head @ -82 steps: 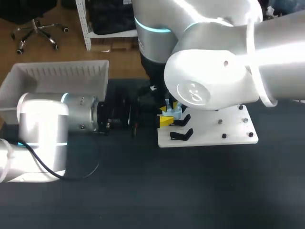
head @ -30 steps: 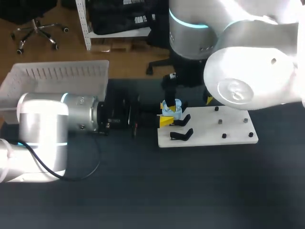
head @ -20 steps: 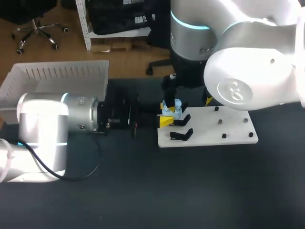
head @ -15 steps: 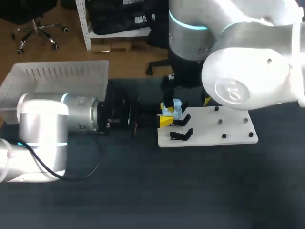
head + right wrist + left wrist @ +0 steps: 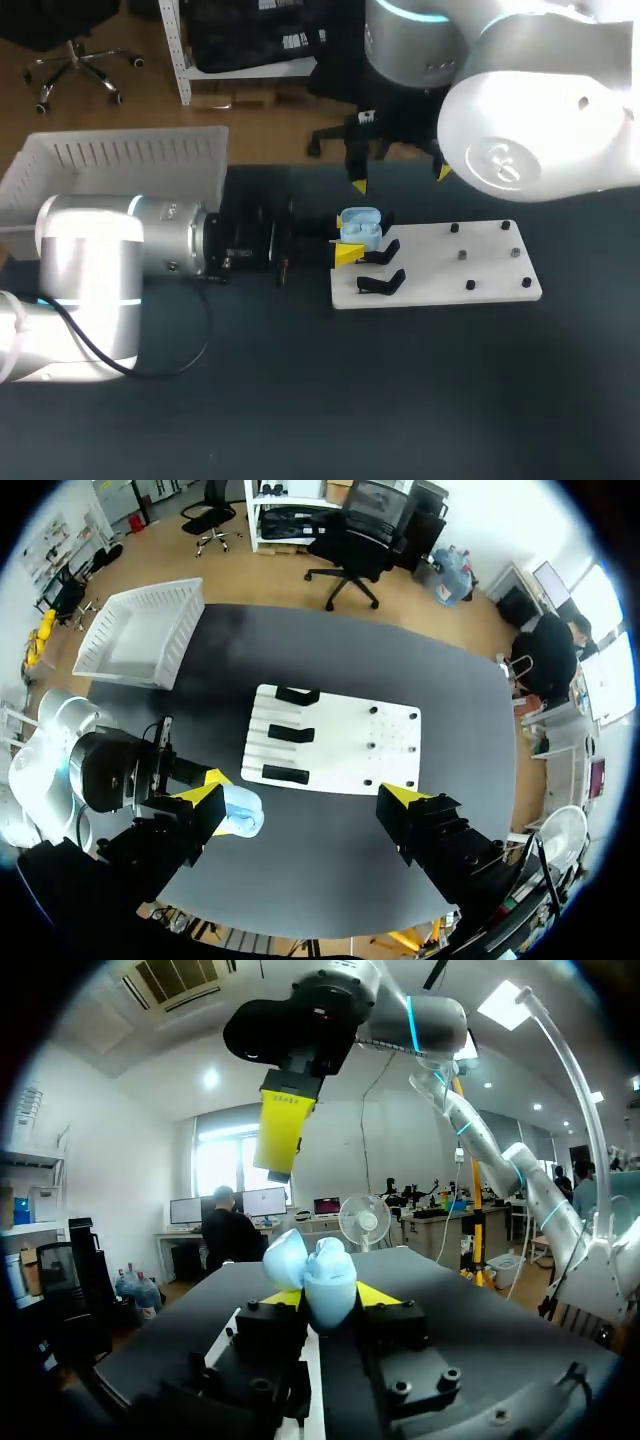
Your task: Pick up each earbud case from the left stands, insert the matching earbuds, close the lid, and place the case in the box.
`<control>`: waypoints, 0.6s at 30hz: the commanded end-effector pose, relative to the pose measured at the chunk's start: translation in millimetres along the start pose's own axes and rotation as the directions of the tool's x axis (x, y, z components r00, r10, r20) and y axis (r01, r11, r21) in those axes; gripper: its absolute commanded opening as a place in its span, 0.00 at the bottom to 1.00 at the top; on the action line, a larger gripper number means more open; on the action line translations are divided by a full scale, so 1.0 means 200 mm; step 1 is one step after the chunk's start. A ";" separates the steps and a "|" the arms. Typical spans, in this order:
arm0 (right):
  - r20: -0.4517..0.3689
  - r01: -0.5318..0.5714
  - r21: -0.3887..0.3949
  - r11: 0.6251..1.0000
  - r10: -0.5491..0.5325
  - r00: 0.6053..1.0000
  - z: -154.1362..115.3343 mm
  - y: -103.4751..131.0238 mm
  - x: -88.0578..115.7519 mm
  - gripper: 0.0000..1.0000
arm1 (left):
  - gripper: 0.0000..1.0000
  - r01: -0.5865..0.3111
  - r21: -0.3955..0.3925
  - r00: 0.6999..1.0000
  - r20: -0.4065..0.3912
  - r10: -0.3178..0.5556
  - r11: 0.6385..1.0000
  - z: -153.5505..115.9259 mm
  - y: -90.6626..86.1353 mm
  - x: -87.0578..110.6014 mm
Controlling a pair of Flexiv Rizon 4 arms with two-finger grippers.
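Left hand clamped on the light-blue earbud case, 2 yellow tips pressing its sides, lid open. Case is held at the left edge of the white stand board, just beside the black stands. Right hand is spread wide, holds nothing, touches nothing, high above the board, well apart from the case. White box is left of the board, by the bench edge.

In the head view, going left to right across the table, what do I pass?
White box → blue earbud case → black pegs
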State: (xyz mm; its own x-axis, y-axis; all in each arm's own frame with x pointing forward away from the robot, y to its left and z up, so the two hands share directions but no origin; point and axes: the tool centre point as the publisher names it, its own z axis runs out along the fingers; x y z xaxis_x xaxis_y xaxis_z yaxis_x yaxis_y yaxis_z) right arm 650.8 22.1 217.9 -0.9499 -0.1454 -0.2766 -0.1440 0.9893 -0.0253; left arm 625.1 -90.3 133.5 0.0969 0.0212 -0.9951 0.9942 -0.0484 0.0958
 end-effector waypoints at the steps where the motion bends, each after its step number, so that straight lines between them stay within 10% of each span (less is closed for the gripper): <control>1: -0.029 -0.036 -0.012 0.999 0.035 0.999 0.10 -0.05 -0.10 1.00 | 0.00 -0.004 -0.007 1.000 0.003 0.004 1.000 0.00 -0.01 0.00; 18: -0.167 -0.042 -0.010 0.999 0.040 0.985 0.30 -0.06 -0.09 1.00 | 0.00 -0.004 -0.007 1.000 0.003 0.004 1.000 0.00 -0.01 0.00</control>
State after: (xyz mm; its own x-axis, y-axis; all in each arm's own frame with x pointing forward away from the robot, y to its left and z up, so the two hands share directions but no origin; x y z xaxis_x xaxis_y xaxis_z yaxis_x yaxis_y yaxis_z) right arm 683.6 11.7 168.8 -0.9848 -0.1047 -0.1384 -0.1052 0.9944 -0.0042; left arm 625.1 -90.4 133.5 0.0969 0.0211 -0.9951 0.9942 -0.0484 0.0958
